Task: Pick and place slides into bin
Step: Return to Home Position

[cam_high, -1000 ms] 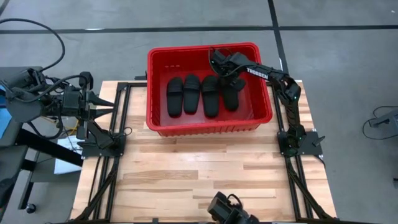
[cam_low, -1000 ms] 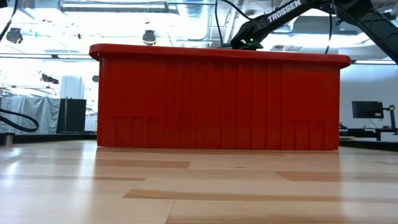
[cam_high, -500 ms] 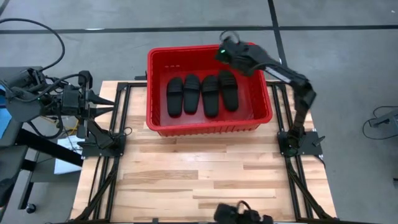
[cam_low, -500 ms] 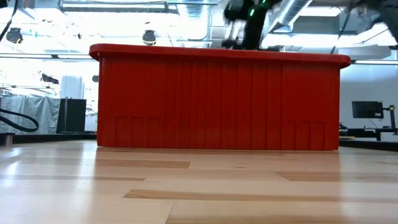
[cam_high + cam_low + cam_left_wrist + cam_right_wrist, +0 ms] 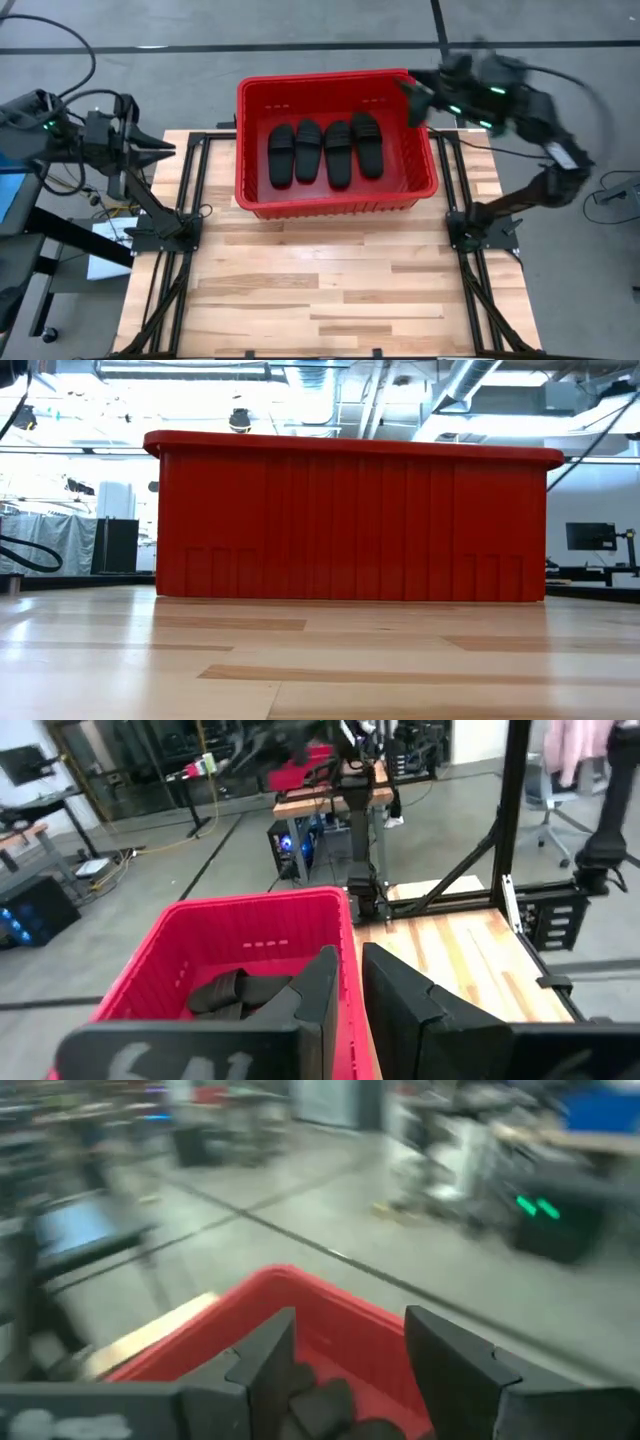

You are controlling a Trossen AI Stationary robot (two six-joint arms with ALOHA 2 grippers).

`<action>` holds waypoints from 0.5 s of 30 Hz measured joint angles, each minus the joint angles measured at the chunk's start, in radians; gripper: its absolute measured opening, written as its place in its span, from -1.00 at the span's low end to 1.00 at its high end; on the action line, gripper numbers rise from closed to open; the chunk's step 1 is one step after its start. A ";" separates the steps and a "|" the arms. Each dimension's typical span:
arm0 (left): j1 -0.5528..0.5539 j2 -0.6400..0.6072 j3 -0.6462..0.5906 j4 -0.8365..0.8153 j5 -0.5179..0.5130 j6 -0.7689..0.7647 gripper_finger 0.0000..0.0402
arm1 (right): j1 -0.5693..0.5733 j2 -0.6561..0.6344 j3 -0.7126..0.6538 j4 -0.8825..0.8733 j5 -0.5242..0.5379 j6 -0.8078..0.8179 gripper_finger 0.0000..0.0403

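Observation:
The four black slides (image 5: 324,150) lie side by side on the flat bottom of the red bin (image 5: 320,208), straps up. The bin stands at the table's far middle and fills the low view (image 5: 350,520), hiding the slides there. My right gripper (image 5: 415,98) is open and empty, above the bin's far right corner; its wrist view looks past the open fingers (image 5: 350,1325) at the bin (image 5: 330,1295) and the slides (image 5: 320,1405). My left gripper (image 5: 162,148) is shut and empty at the table's left edge, pointing at the bin (image 5: 250,910).
The bare wooden tabletop (image 5: 330,280) lies open between the bin and the near edge. Black arm frames stand at the left (image 5: 165,225) and right (image 5: 480,230) edges. Cables and desks lie on the floor beyond the table.
My right gripper has risen out of the bin, from over the rightmost slide, and swung back toward the table's right edge, still moving fast. The four slides stay in a row in the bin. My left arm has lifted a little at the left edge.

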 joint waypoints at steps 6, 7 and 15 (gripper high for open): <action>0.000 -0.060 -0.010 -0.030 0.187 0.063 -0.80 | 0.185 -0.167 0.000 -0.053 -0.049 -0.165 -0.17; 0.000 -0.075 -0.025 -0.036 0.213 0.049 -0.80 | 0.216 -0.190 0.000 -0.065 -0.049 -0.178 -0.18; 0.000 -0.220 -0.385 0.091 0.181 -0.122 -0.80 | 0.428 -0.297 -0.004 -0.242 -0.061 -0.136 -0.26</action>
